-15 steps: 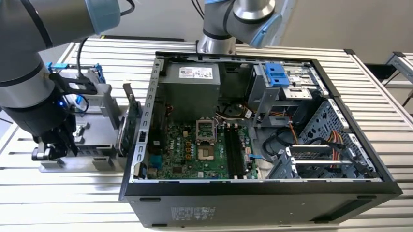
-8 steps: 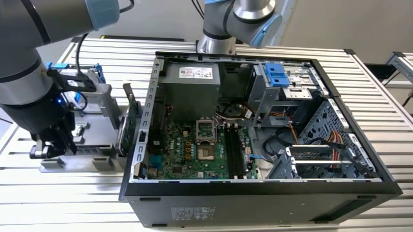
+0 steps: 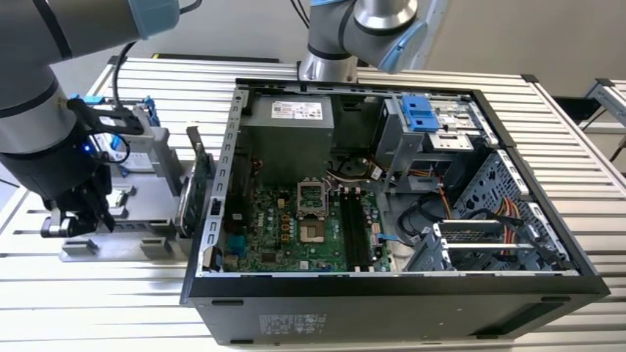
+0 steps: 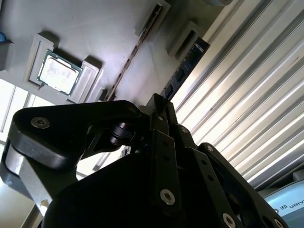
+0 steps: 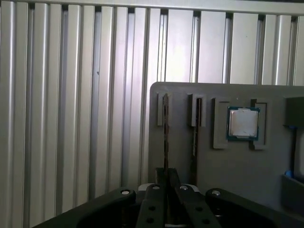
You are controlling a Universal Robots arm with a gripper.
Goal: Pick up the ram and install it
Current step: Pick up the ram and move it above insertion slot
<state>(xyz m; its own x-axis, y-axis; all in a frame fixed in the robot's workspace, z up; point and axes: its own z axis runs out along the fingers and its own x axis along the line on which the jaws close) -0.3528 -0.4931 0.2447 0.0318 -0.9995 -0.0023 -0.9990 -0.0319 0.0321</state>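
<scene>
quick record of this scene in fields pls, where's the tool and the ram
holder: grey, on the slatted table, at the exterior view's left of the case
ram: on edge, lifted out of its holder slot
tool: closed on the ram
second stick: next slot, untouched
cpu: in a holder pocket
case state: open, board exposed

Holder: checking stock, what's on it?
A CPU, a second stick in a slot, a blue-framed drive, a green card. The tool holds the ram, out of its slot.
</scene>
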